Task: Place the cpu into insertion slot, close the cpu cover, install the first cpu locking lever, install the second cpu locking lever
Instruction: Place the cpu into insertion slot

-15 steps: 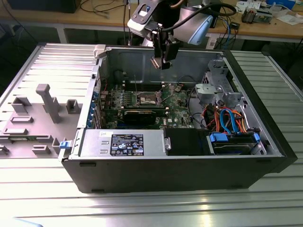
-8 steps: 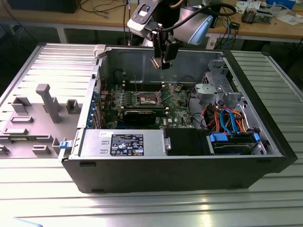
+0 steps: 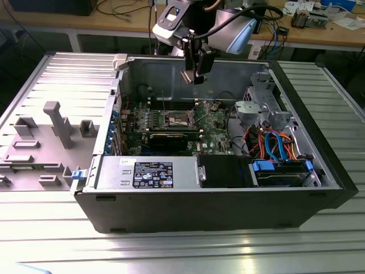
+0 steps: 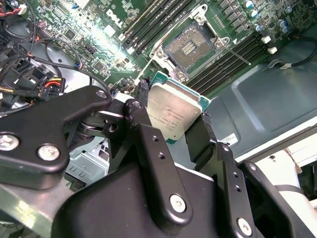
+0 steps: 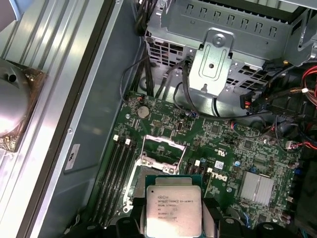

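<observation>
the claw (image 4: 172, 113) is clamped on the cpu (image 5: 173, 210) by two opposite edges, off the board. in the exterior view it hangs at one o'clock from the open insertion slot (image 3: 178, 119).

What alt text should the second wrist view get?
A black end effector grips a flat square silver-grey metal cpu by its edges, clear of the green circuit board. Beyond it, the square gold-tinged insertion slot lies uncovered, its contacts showing.

The arm (image 3: 232, 29) points downward, jaws clamped inward.
</observation>
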Robot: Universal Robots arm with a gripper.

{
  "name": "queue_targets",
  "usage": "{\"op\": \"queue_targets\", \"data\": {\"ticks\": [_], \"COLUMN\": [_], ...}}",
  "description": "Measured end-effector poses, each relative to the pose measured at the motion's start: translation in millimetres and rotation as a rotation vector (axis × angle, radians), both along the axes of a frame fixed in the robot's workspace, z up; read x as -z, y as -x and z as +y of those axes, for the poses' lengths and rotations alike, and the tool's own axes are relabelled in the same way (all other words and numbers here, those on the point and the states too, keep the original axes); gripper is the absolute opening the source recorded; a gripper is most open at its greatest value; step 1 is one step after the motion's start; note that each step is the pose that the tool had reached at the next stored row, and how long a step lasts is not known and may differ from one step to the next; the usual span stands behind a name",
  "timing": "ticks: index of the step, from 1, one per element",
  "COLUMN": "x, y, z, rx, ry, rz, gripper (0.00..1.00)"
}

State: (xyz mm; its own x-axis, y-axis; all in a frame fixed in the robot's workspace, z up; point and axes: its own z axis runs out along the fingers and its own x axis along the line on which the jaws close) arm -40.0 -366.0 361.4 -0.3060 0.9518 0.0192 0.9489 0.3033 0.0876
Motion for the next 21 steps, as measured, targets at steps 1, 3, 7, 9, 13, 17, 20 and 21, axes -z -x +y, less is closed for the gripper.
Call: {"op": "queue_targets", "data": {"ticks": [1, 3, 7, 9, 13, 17, 20, 21], "x": [0.6, 1.1, 2.0, 2.2, 3.7, 5.0, 5.7, 6.4], "y": [0.0, 0.0, 0.0, 0.0, 0.0, 0.0, 0.0, 0.1], "z": [0.0, 0.0, 0.0, 0.0, 0.0, 0.0, 0.0, 0.0], "rx": [0.0, 0.0, 0.0, 0.0, 0.0, 0.0, 0.0, 0.0], "ry": [0.0, 0.0001, 0.0, -0.0001, 0.0, 0.0001, 0.0, 0.0], "rz": [-0.0001, 0.0, 0.0, -0.0001, -0.0001, 0.0, 0.0, -0.0001], "gripper": [0.54, 0.54, 0.54, 0.54, 0.54, 0.54, 0.54, 0.54]}}
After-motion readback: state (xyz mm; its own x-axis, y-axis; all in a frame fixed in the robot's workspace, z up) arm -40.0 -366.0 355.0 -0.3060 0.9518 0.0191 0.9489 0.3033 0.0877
